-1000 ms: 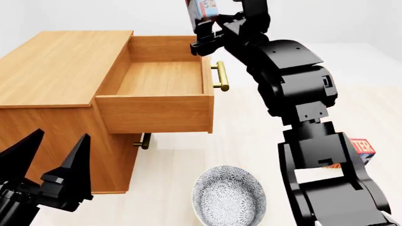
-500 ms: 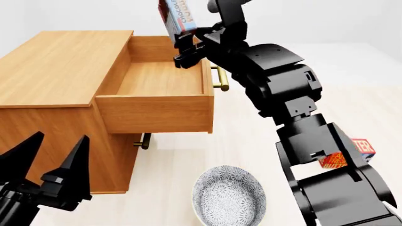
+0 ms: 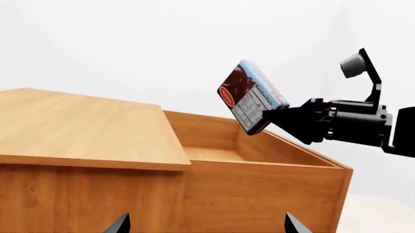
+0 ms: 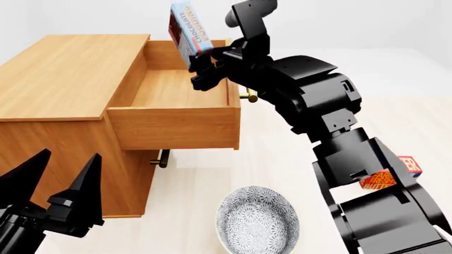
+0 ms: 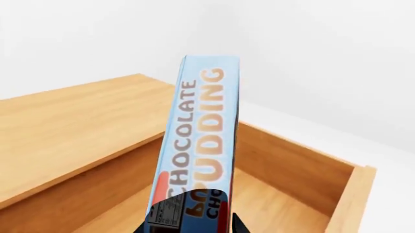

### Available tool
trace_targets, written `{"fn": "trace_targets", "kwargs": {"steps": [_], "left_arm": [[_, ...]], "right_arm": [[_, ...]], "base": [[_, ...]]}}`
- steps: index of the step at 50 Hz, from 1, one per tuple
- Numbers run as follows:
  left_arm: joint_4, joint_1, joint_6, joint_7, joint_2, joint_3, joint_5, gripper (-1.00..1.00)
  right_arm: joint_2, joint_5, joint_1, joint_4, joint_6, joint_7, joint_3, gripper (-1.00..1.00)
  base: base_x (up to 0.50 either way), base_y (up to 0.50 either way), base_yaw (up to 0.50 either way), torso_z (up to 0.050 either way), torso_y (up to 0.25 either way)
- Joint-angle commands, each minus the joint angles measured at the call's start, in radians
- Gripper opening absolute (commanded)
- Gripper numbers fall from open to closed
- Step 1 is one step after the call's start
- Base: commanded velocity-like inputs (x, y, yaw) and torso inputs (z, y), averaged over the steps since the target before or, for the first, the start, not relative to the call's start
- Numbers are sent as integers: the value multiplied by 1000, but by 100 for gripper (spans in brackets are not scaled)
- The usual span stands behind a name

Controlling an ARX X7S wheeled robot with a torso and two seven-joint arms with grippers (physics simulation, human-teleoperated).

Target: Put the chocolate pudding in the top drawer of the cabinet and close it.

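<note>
my right pincer (image 4: pixel 200 67) clamped on the chocolate pudding (image 4: pixel 187 32), holding it upright in the air over the open top drawer (image 4: pixel 180 90) of the cabinet (image 4: pixel 63 74), left pincer (image 4: pixel 60 182) spread wide near the cabinet's front, holding nothing

Pudding (image 4: pixel 185 30) up at twelve above the open drawer (image 4: pixel 180 100), bowl (image 4: pixel 257 221) at six, butter (image 4: pixel 388 174) at four.
</note>
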Motion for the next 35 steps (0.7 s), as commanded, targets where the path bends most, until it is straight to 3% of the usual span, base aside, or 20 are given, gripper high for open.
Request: {"fn": "trace_targets", "kwargs": {"steps": [1, 35], "left_arm": [[-2, 1, -3, 3, 2, -3, -4, 100], [-17, 11, -7, 9, 17, -12, -14, 100]], "right_arm": [[10, 15, 1, -16, 6, -6, -19, -100], [2, 45, 26, 49, 50, -29, -103, -100]], "base": [[0, 0, 0, 0, 0], [0, 0, 0, 0, 0]]}}
